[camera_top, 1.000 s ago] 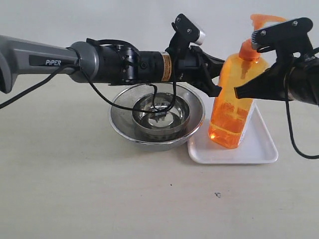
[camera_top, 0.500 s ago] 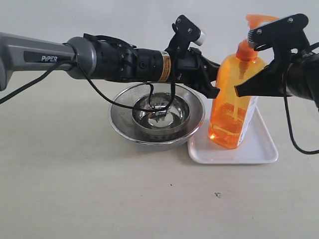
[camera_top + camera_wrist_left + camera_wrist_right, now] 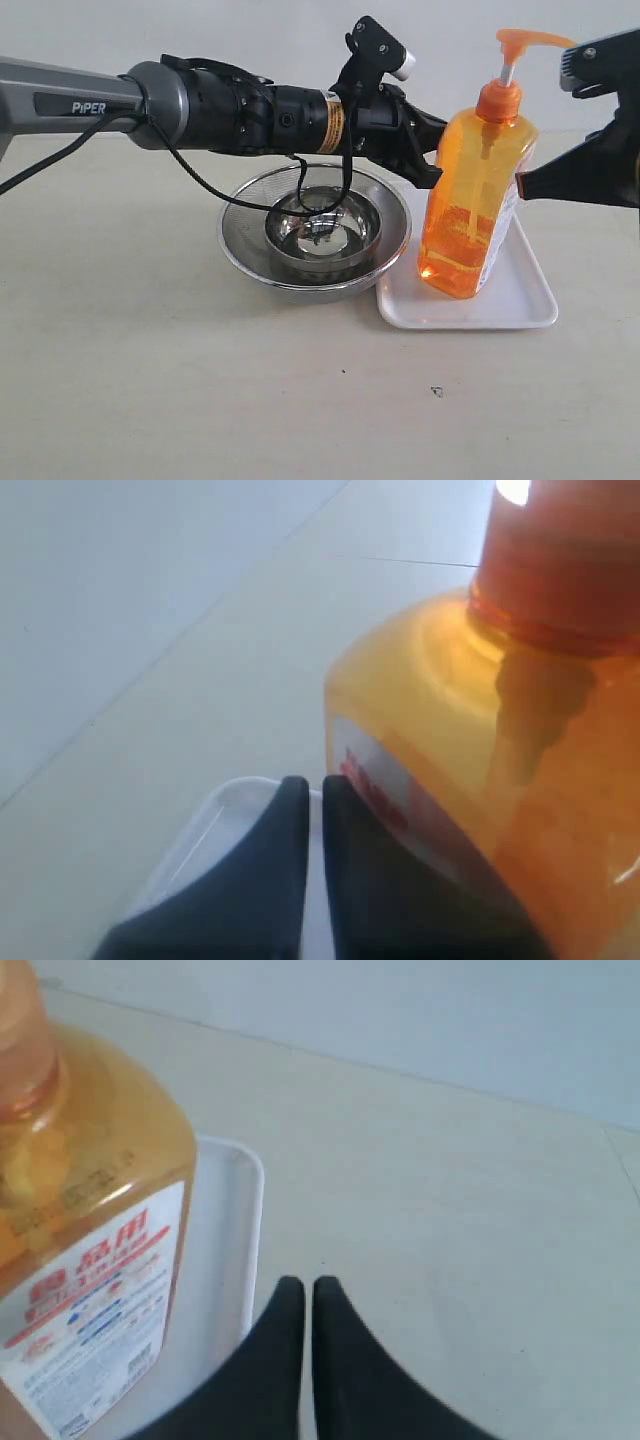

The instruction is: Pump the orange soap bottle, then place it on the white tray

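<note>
Orange soap bottle [image 3: 470, 200] on white tray [image 3: 525, 300], left hand [image 3: 308, 785] beside, right hand [image 3: 300, 1285] near

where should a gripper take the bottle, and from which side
Probably the wide body just under the shoulder, not the thin pump stem. The bottle stands upright on the tray; the bowl crowds its left in the exterior view, so coming in level from the right looks clearer.

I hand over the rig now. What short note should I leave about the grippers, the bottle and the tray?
Left gripper: shut, empty, beside the orange soap bottle, contact unclear.
Right gripper: shut, empty, apart from the bottle.
Bottle stands upright on the white tray, pump head up.
Done: unclear. Pumping cannot be confirmed here.
Left: probably only draw both arms back.
</note>
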`<act>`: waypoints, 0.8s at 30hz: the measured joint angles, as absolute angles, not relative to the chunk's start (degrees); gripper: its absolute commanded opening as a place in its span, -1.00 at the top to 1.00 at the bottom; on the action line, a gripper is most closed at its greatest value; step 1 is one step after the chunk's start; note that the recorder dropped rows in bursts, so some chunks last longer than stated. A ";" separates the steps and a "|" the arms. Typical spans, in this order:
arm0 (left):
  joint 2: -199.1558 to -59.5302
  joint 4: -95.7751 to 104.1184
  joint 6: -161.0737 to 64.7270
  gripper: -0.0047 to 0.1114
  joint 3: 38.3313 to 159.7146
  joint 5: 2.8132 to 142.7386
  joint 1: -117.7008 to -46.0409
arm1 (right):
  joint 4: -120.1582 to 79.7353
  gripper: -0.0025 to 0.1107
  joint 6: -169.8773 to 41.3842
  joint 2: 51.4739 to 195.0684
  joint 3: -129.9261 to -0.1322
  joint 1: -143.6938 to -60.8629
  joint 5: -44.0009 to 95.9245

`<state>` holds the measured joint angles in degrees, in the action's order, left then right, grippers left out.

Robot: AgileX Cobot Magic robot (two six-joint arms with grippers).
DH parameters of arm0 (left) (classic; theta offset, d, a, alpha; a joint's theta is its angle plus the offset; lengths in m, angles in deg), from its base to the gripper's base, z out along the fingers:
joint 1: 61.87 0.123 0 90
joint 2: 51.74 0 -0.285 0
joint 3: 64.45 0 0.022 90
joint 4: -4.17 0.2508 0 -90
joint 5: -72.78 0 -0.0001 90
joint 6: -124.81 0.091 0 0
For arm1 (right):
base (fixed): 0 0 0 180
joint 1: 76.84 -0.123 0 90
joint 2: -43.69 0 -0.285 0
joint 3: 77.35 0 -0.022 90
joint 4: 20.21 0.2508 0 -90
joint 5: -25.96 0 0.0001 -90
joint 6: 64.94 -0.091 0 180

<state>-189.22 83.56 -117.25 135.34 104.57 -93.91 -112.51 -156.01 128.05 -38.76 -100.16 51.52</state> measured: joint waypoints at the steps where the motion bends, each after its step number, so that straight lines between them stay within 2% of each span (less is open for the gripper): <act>1: -189.22 83.74 -117.87 0.84 135.34 104.57 -93.91 | -114.05 0.96 -157.45 126.99 -37.97 -100.16 51.19; 7: -188.77 92.29 -125.60 0.84 135.34 104.57 -93.34 | -118.99 0.96 -167.69 126.01 -34.73 -100.16 50.73; 24: -187.56 103.79 -137.01 0.84 135.36 108.18 -93.20 | -119.94 0.96 -166.49 128.22 -37.15 -100.16 46.76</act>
